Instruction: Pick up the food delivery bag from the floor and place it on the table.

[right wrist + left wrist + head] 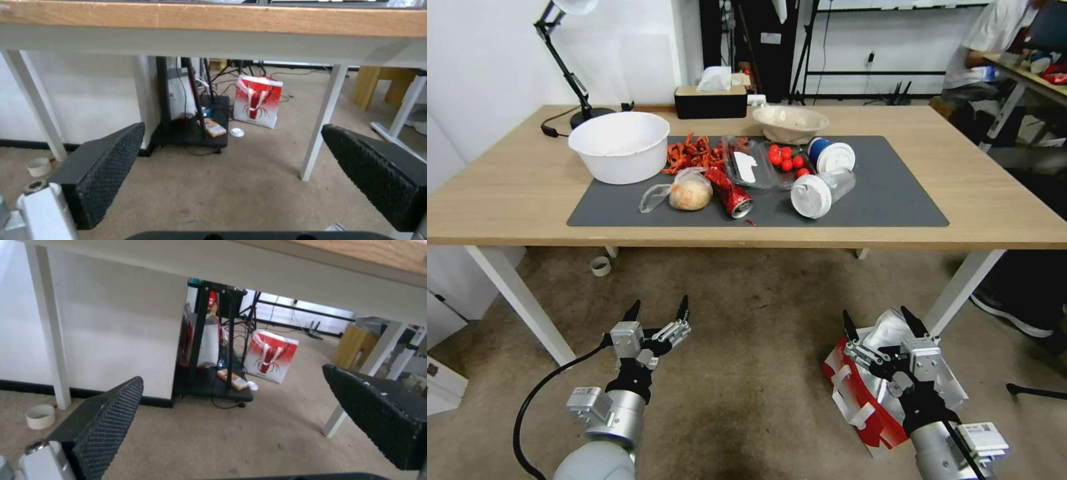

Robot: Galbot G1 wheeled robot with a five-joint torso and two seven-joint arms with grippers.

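- While the food delivery bag [867,390] stands upright on the floor [747,373], just in front of the tabletop [514,193] and beside its right leg, the right gripper [882,325] hangs directly over it, jaws spread wide and holding nothing.
- Best aim, I judge, is a white strap handle [854,417] on the bag's near side, closing squarely rather than pinching paper.
- Lift high before swinging toward the tabletop edge.
- Away to the bag's left, the left gripper [657,310] waits, jaws parted, empty.
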